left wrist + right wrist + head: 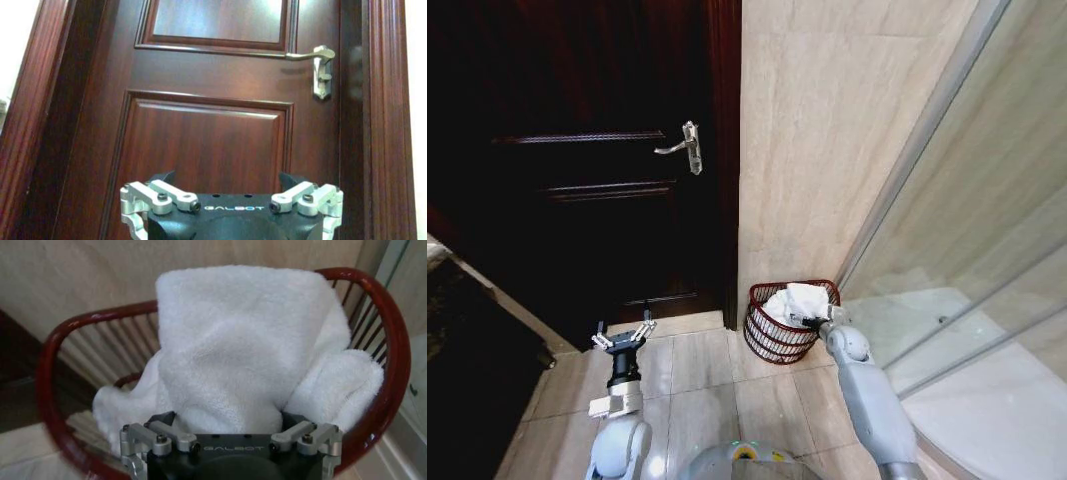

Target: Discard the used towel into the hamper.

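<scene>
Head view: the right claw hangs at the rim of the red wire hamper, which sits on the tiled floor in the corner between the dark wooden door and the glass shower screen. The white towel is bunched in the hamper's mouth, heaped above the rim. The left claw is parked low w/ fingers spread, empty, pointing at the door.

Left wrist view: the claw's body faces the door panel and its lever handle; nothing is held.

Right wrist view: the towel rises from between the fingers and drapes inside the hamper, one fold lying toward the rim. The fingers are spread wide and have let go.

To finish well, prob. best to just pull straight back so no fold snags a finger and drags out; the light hamper could tip if nudged.
</scene>
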You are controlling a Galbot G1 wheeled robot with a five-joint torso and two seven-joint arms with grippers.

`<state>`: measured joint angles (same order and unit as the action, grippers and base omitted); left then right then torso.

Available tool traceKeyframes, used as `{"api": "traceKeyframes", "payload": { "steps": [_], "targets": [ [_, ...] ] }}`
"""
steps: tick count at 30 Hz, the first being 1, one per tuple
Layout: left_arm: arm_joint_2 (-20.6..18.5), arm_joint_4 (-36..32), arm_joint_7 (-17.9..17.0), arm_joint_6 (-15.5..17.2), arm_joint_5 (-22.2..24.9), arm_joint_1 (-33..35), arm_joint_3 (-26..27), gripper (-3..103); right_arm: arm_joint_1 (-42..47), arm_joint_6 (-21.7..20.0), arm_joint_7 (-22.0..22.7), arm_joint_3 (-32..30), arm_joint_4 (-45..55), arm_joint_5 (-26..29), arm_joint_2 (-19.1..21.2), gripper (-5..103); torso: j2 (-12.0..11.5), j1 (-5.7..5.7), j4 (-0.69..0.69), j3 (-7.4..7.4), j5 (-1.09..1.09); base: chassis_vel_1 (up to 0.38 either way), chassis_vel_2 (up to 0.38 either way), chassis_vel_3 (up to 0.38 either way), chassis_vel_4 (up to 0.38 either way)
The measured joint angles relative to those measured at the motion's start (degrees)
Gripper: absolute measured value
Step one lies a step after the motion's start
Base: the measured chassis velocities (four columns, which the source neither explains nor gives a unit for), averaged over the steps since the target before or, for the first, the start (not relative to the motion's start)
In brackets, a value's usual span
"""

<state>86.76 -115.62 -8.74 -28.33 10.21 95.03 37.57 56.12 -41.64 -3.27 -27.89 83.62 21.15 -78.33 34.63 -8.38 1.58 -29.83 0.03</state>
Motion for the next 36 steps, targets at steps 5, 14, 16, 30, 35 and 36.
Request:
{"api": "traceKeyframes", "payload": {
  "steps": [5,14,16,30,35,36],
  "targets": [
    [-0.4,-0.4,-0.1,0.0,0.1,0.1,-0.2,100,1.0,-0.3,2.2,0.8,7.9,1.8,1.9,100,0.0,0.0,-0.02,0.0,-0.01,0.0,0.0,0.0,0.0],
    [-0.9,-0.3,-0.1,-0.6,0.1,0.2,-0.8,100,0.5,-0.2,4.8,3.4,13.6,2.1,4.1,100,0.0,0.0,0.0,0.0,-0.03,0.0,0.0,0.0,0.0],
    [-1.0,-0.3,-0.1,-0.6,0.1,0.4,-0.9,100,-1.9,-0.3,6.6,5.3,11.9,2.8,5.0,100,0.0,0.0,-0.02,0.0,-0.03,0.0,0.0,0.0,0.0],
    [-2.6,0.0,-0.6,-0.8,1.4,0.7,0.4,100,-11.8,-0.3,5.8,9.3,-2.4,1.7,2.6,100,0.0,0.0,-0.02,0.0,-0.03,0.0,0.0,0.0,0.0],
    [-2.8,0.2,-0.8,-1.1,1.8,0.6,0.9,100,-13.4,-0.2,4.7,9.0,-6.7,-0.4,0.9,100,0.0,0.0,-0.02,0.0,-0.04,0.0,0.0,0.0,0.0],
    [-2.7,0.2,-0.8,-1.2,1.8,0.7,1.1,100,-13.7,-0.2,4.2,8.8,-8.0,-1.2,0.4,100,0.0,0.0,-0.02,0.0,-0.03,0.0,0.0,0.0,0.0]
  ]
}}
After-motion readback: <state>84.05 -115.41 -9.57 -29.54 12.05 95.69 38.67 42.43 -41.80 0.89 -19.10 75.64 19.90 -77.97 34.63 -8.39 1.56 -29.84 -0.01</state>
